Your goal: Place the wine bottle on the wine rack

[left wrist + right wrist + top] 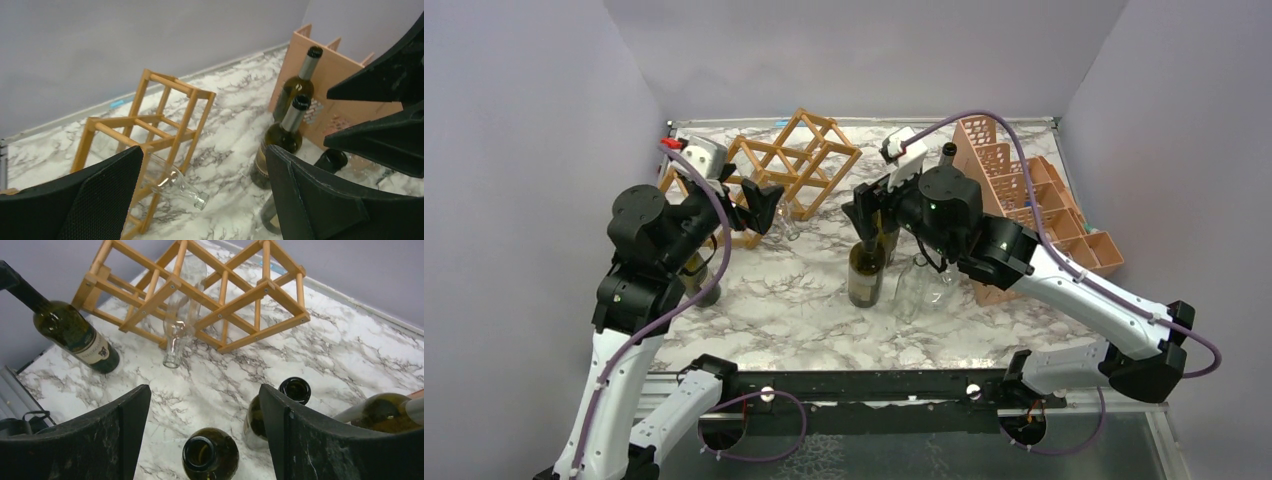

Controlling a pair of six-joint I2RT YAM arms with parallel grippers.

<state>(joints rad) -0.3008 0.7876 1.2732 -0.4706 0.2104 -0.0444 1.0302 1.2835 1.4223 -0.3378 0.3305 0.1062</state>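
Black-jointed and white-sleeved, the right arm [1064, 280] comes in low from the right edge. Its forearm climbs toward the middle of the table [804, 300] and the wrist is bent so the right gripper [867, 215] points nearly level. Its fingers are spread wide and hold nothing. In the right wrist view the open mouth of the wine bottle [210, 452] shows between them, touched by neither.

That green wine bottle stands upright mid-table, in front of the rack [794, 160] and apart from it.

The left arm [639, 260] rises steeply from its base with the elbow high. The left gripper [764, 205] is held out just beside the rack's near corner. Its fingers are likewise wide apart, with nothing in them.

A clear bottle [172, 182] lies in a low cell of the wooden rack, its neck poking out toward the front.

White marble with grey veins covers the table. A pink crate [1024, 190] sits at the far right, and a labelled bottle [75, 332] stands by the left arm. Plain lilac-grey walls [524, 150] close the table in on three sides.
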